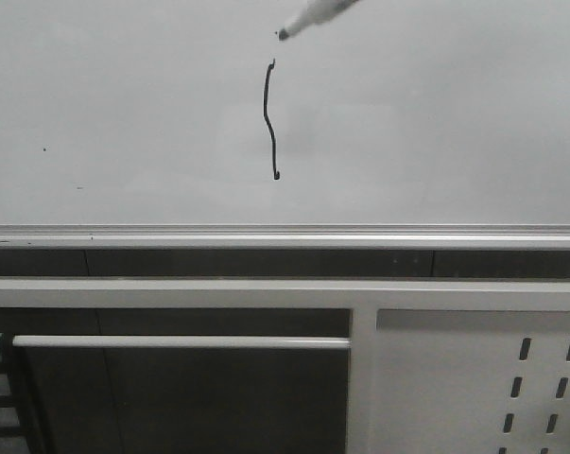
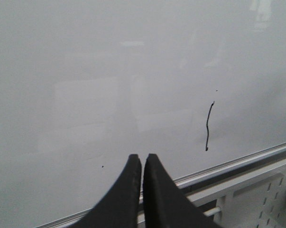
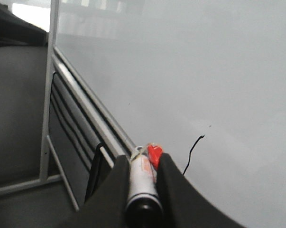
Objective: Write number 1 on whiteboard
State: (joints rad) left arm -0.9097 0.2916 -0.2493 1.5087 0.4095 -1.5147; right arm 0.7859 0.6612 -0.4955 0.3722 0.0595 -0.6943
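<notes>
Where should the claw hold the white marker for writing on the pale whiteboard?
On the mid-barrel, as the right claw holds the white marker with the black end cap now: fingers on opposite sides of the round barrel, coming from behind, leaving the black tip free toward the pale glossy whiteboard.

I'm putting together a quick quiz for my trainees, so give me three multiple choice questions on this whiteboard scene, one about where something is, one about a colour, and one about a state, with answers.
1. In the front view, where is the marker tip relative to the number 1?
A. Just above its upper end
B. Below its lower end
C. Far to its left

2. What colour is the number 1 on the whiteboard?
A. Red
B. Black
C. Green

3. What is the right gripper doing?
A. Open and empty
B. Shut on an eraser
C. Shut on the marker

Answers:
1 A: the tip sits just above the stroke's top.
2 B: the stroke is dark black.
3 C: the right wrist view shows its fingers clamping the marker barrel.
</notes>
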